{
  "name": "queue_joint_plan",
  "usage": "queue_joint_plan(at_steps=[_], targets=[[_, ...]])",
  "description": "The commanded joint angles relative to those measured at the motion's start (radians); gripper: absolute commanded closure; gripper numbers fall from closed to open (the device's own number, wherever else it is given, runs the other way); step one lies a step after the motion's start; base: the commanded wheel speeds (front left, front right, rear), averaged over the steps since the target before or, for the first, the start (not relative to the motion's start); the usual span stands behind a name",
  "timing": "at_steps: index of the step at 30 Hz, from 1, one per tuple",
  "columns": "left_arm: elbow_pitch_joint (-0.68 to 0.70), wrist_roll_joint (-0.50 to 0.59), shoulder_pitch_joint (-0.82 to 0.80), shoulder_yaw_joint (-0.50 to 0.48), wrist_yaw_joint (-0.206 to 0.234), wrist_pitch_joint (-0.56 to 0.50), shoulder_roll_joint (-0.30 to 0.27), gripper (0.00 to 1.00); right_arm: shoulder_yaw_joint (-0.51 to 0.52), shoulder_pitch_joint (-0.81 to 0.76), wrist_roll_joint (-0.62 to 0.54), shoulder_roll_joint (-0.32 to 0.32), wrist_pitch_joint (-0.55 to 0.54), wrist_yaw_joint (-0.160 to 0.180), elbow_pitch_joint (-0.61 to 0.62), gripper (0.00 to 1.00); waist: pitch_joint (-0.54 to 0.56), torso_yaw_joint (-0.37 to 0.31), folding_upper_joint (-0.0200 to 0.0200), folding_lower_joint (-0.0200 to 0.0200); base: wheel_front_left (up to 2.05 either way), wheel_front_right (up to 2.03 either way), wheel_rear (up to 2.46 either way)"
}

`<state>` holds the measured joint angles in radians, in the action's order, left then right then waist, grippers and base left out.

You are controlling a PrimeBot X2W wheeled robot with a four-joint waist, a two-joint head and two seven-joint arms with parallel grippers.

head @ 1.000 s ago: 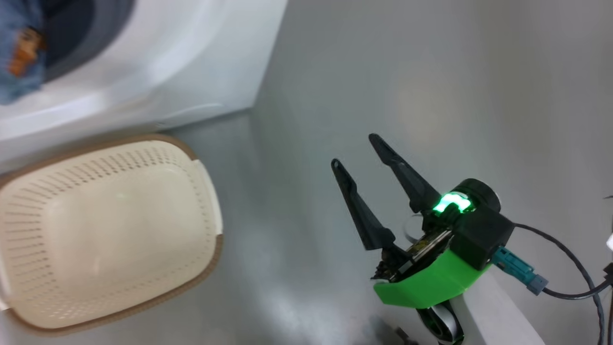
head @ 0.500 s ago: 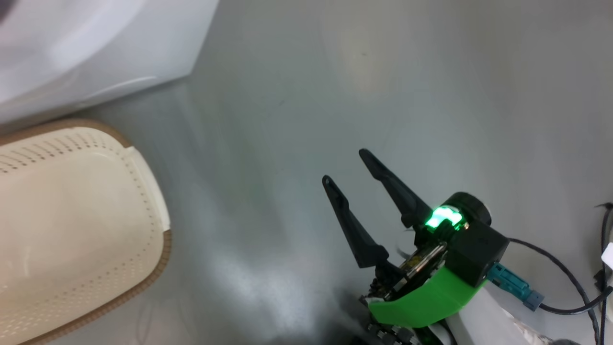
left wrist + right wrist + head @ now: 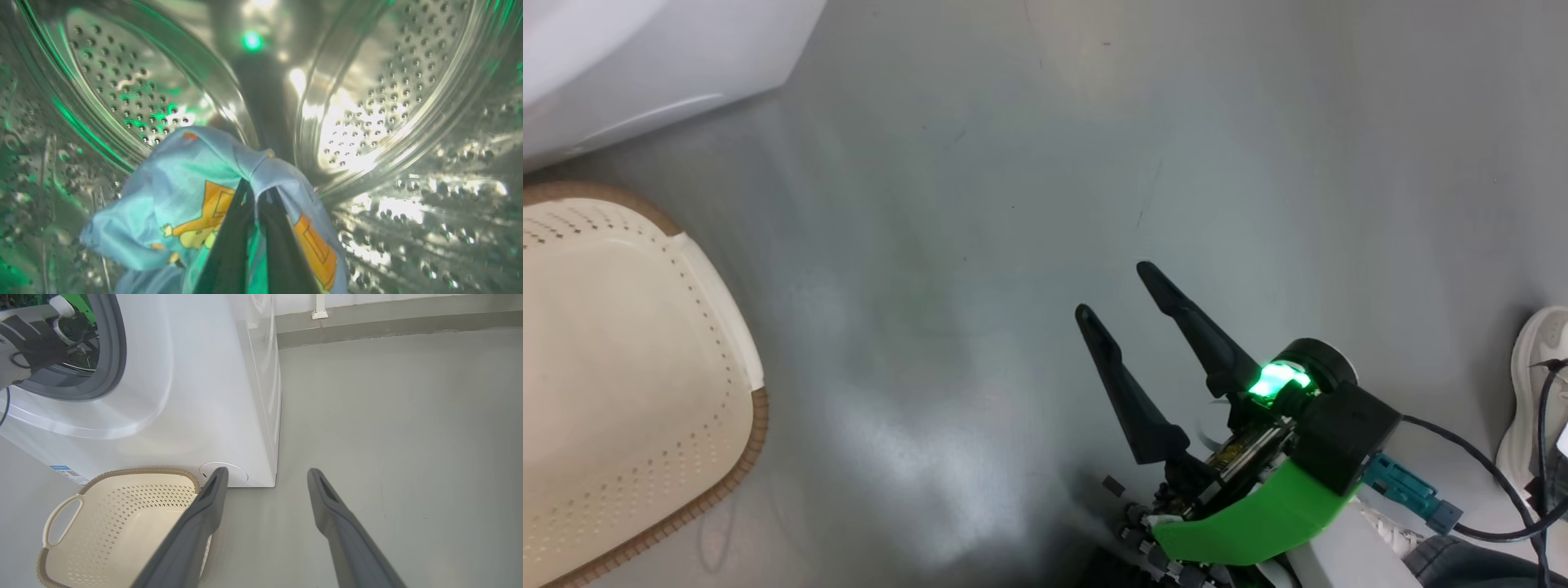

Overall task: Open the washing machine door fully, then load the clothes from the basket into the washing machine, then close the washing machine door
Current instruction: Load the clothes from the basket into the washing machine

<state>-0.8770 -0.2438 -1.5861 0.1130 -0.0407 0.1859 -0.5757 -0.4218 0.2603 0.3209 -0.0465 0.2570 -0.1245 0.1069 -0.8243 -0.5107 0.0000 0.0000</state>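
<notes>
Well inside the steel drum (image 3: 367, 81), the left gripper (image 3: 256, 188) has its two fingers pinched together on one light-blue bear-print garment (image 3: 184, 171). The right gripper (image 3: 1113, 289) hangs spread over the smooth grey floor (image 3: 1013, 163). One cream basket (image 3: 139, 471) stands on that floor, just beside the one white washing machine (image 3: 204, 396). A grey skirting (image 3: 367, 318) lines the far wall, and one white shoe (image 3: 1531, 384) shows at the head view's right edge.

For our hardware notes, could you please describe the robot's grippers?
The right gripper has two long tapering black fingers, a green guard, a glowing green light on a black housing, and a teal plug with a dark cable. The left gripper has equally dark fingers.
</notes>
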Motion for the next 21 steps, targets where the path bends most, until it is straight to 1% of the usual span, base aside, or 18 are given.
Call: queue_joint_plan(at_steps=[1, 2, 3, 4, 6, 9, 14, 15, 21], targets=[[-0.002, 0.013, 0.018, 0.005, 0.004, -0.009, -0.033, 0.82, -0.007, -0.048, 0.010, -0.004, 0.005, -0.006, 0.021, 0.00, 0.011, 0.008, 0.0000, 0.0000, 0.00, 0.00, 0.00], [-0.013, 0.011, 0.019, 0.005, 0.007, -0.008, -0.030, 0.63, -0.004, -0.047, 0.009, -0.004, 0.005, -0.006, 0.020, 0.00, 0.015, 0.012, 0.0000, 0.0000, 0.00, 0.00, 0.00], [-0.022, 0.012, 0.020, 0.007, 0.014, -0.004, -0.027, 0.09, 0.000, -0.046, 0.008, -0.004, 0.005, -0.006, 0.019, 0.00, 0.020, 0.018, 0.0000, 0.0000, 0.00, 0.00, 0.00], [-0.036, 0.012, 0.022, 0.006, 0.026, -0.007, -0.022, 0.00, 0.004, -0.045, 0.006, -0.004, 0.005, -0.006, 0.018, 0.00, 0.025, 0.025, 0.0000, 0.0000, 0.00, 0.00, 0.00], [-0.075, 0.024, 0.034, 0.019, 0.052, -0.036, -0.015, 0.00, 0.012, -0.042, 0.003, -0.004, 0.005, -0.006, 0.013, 0.00, 0.038, 0.037, 0.0000, 0.0000, 0.00, 0.00, 0.00], [-0.122, 0.035, 0.056, 0.036, 0.073, -0.061, -0.003, 0.00, 0.021, -0.040, -0.001, -0.004, 0.005, -0.006, 0.006, 0.00, 0.065, 0.051, 0.0000, 0.0000, 0.00, 0.00, 0.00], [-0.166, 0.004, 0.095, 0.021, 0.093, -0.022, 0.033, 0.00, 0.037, -0.038, -0.014, -0.004, 0.005, -0.006, -0.006, 0.00, 0.112, 0.075, 0.0000, 0.0000, 0.00, 0.00, 0.00], [-0.166, 0.004, 0.095, 0.021, 0.093, -0.022, 0.033, 0.00, 0.037, -0.038, -0.014, -0.004, 0.005, -0.006, -0.006, 0.00, 0.112, 0.075, 0.0000, 0.0000, 0.00, 0.00, 0.00], [-0.190, -0.039, 0.170, 0.002, 0.092, 0.047, 0.100, 0.00, 0.053, -0.041, -0.033, -0.004, 0.005, -0.006, -0.029, 0.00, 0.184, 0.109, 0.0000, 0.0000, 0.00, 0.00, 0.00]])
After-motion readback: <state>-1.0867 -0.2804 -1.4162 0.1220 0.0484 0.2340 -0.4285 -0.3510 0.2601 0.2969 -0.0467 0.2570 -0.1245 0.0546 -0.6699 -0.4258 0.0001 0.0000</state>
